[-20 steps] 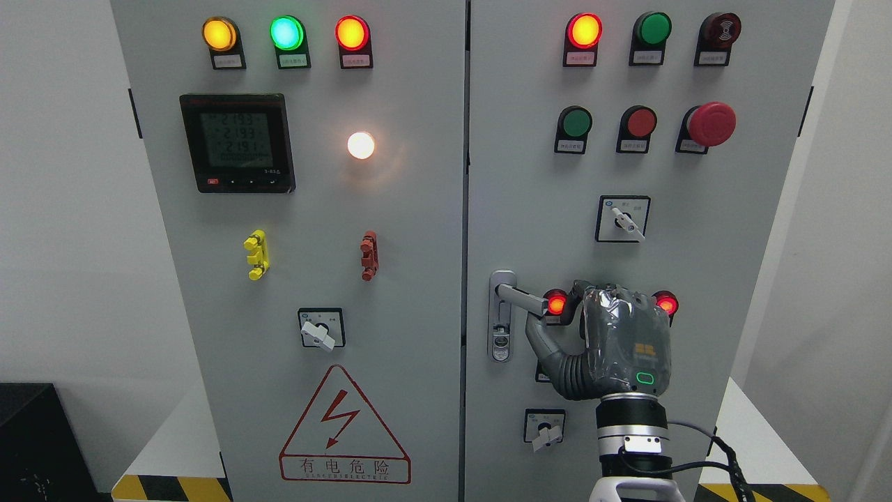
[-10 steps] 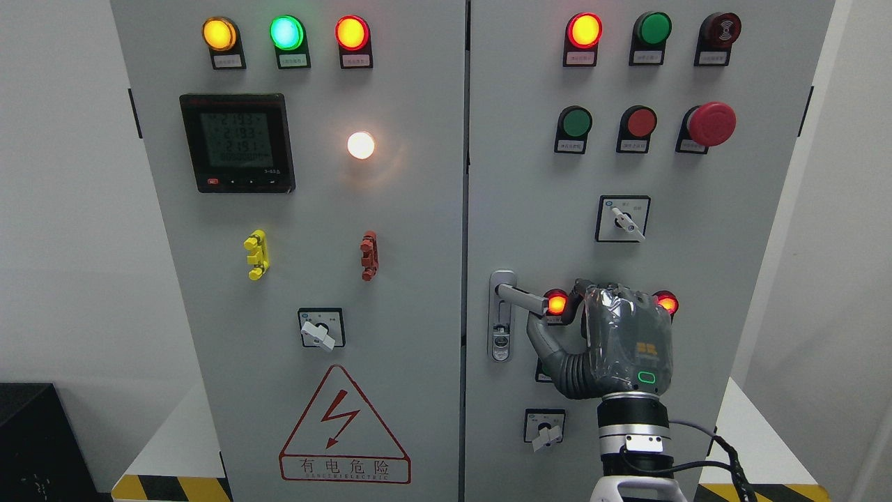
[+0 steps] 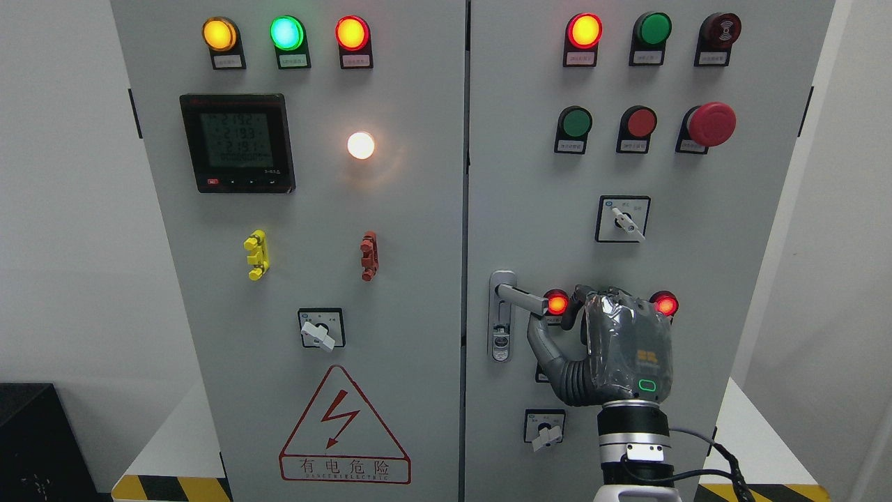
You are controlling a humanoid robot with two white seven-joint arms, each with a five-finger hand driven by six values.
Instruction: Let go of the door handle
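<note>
Door handle (image 3: 521, 298) beside robot hand (image 3: 613, 341), thumb beneath

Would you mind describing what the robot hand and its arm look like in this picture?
Only the right robot hand shows. Its back is dark grey under a shiny, crinkled clear wrap, with a small yellow block logo and a lit green rounded outline below it. The thumb is grey with a ribbed, bellows-like base. The wrist is a black and silver cylinder with a small white tag, and a black cable loops to its right.
</note>
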